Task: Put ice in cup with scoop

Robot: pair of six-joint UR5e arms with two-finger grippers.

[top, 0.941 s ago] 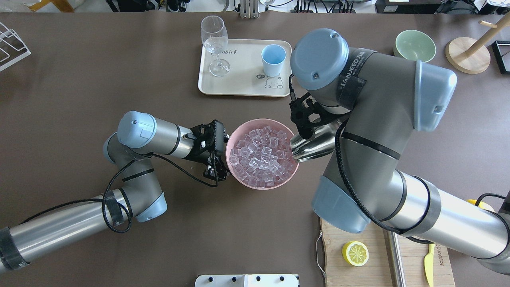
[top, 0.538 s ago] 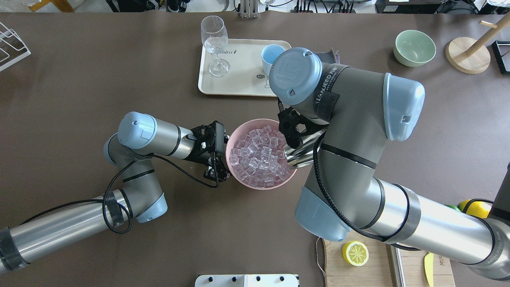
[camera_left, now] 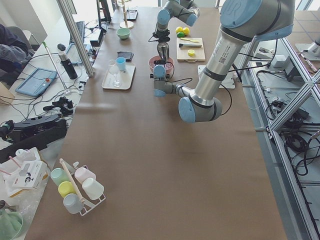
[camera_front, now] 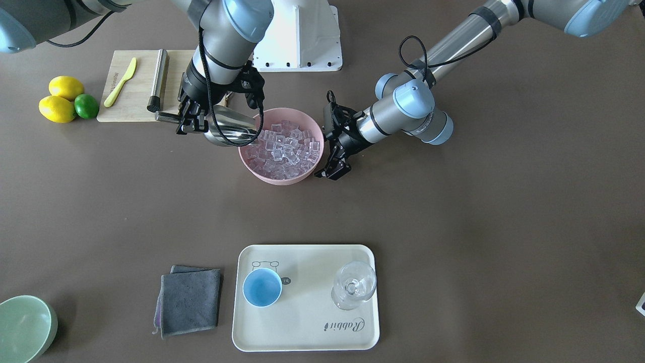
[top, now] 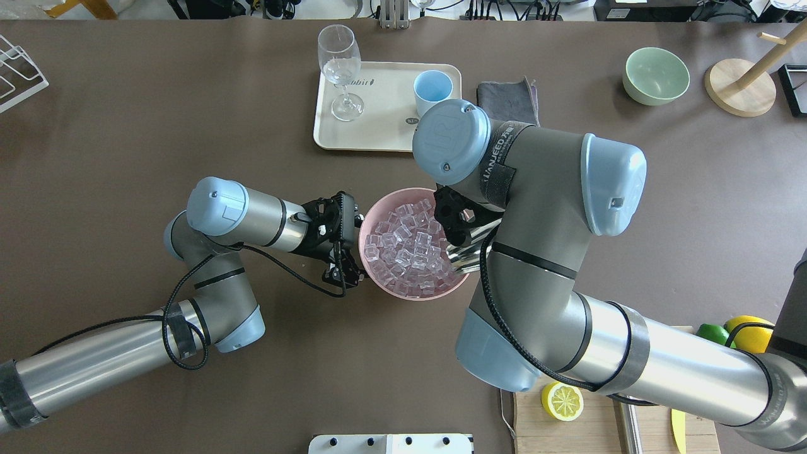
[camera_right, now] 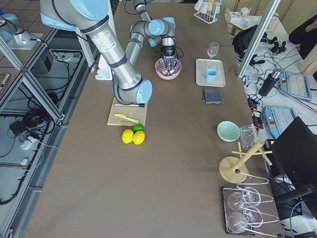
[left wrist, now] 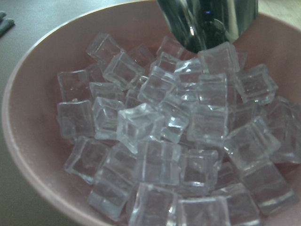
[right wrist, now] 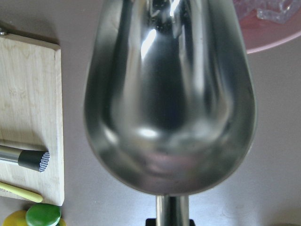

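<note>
A pink bowl (camera_front: 252, 162) heaped with clear ice (camera_front: 284, 146) stands mid-table. My right gripper (camera_front: 187, 120) is shut on the thin handle of the steel scoop (camera_front: 227, 131). The scoop's open mouth reaches over the bowl's rim and touches the ice (left wrist: 164, 141), as the scoop tip (left wrist: 207, 23) shows in the left wrist view. The trough of the scoop (right wrist: 169, 94) is empty near the handle. My left gripper (top: 353, 246) is open, its fingers spread against the bowl's opposite side. The light-blue cup (top: 432, 93) stands empty on a cream tray (top: 384, 135).
A stemmed glass (top: 340, 63) shares the tray. A grey cloth (camera_front: 189, 300) lies beside it, with a green bowl (top: 656, 75) farther off. A cutting board (camera_front: 136, 96) behind the scoop carries a steel cylinder (camera_front: 157, 80) and a yellow knife. Lemons (camera_front: 60, 101) lie beside it.
My right arm has swung toward the bowl, carrying the scoop's mouth from outside the rim to the ice. The left arm and bowl have not moved.
</note>
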